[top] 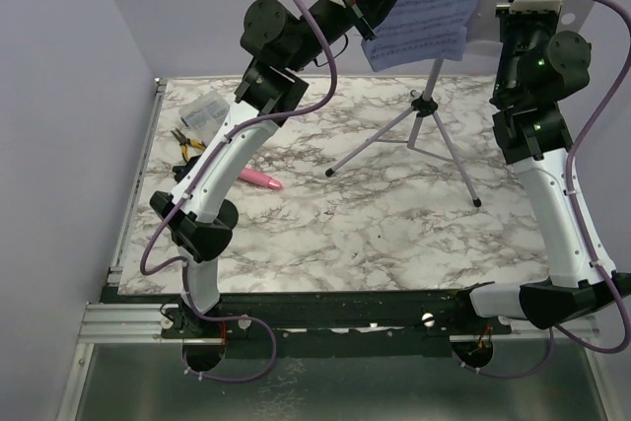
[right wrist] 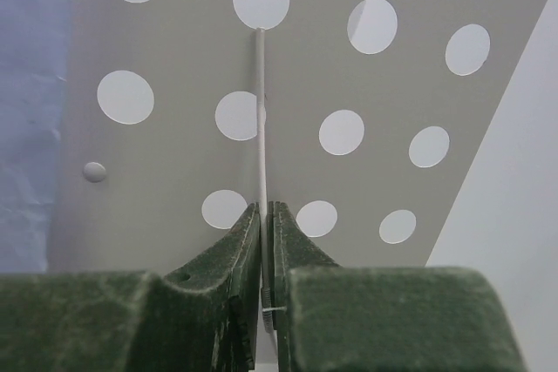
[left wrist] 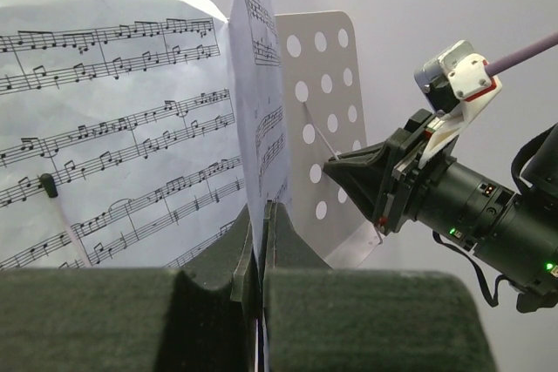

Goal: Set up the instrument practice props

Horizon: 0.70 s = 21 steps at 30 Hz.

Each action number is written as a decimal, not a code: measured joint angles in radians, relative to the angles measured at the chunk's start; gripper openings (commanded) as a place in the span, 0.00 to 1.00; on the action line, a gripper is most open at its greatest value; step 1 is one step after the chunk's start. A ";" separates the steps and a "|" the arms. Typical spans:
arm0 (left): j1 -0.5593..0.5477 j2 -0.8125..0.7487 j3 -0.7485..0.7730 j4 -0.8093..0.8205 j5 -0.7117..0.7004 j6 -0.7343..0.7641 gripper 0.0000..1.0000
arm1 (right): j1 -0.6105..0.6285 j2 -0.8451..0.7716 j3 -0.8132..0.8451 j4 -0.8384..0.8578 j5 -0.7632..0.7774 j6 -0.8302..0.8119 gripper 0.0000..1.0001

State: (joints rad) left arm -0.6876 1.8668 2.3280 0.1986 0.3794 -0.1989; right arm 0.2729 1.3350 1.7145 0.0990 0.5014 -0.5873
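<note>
The grey-white perforated music-stand desk (left wrist: 327,119) stands high on its thin silver tripod (top: 426,130). Printed sheet-music pages (top: 424,7) hang in front of it. My left gripper (left wrist: 261,208) is shut on the side edge of one page (left wrist: 259,93), seen edge-on, and another page (left wrist: 113,128) spreads to its left. My right gripper (right wrist: 267,208) is shut on the thin white wire page holder (right wrist: 261,111) that lies against the desk (right wrist: 174,172). The right wrist view shows its fingertips (left wrist: 344,170) at that wire. The pink microphone (top: 259,178) lies on the marble table.
Orange-handled pliers (top: 187,145) and a clear plastic box (top: 202,113) lie at the table's far left. The tripod's legs spread across the far middle of the marble top (top: 375,224). Walls close the left and back sides.
</note>
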 measured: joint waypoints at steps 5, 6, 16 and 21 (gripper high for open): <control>0.000 0.065 0.082 0.001 0.021 -0.003 0.00 | -0.002 -0.021 -0.053 0.060 -0.024 -0.013 0.01; 0.000 0.078 0.099 0.002 0.023 -0.004 0.00 | -0.003 -0.026 -0.063 0.071 -0.029 -0.014 0.01; 0.000 0.196 0.250 0.027 0.040 0.003 0.00 | -0.006 -0.082 -0.181 0.199 -0.087 -0.007 0.01; 0.000 0.238 0.297 0.050 0.047 0.010 0.00 | -0.007 -0.101 -0.212 0.233 -0.117 0.007 0.01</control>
State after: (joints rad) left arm -0.6876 2.1048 2.6247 0.2489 0.4267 -0.1894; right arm 0.2661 1.2339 1.5021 0.3325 0.3843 -0.5800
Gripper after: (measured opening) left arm 0.017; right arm 0.021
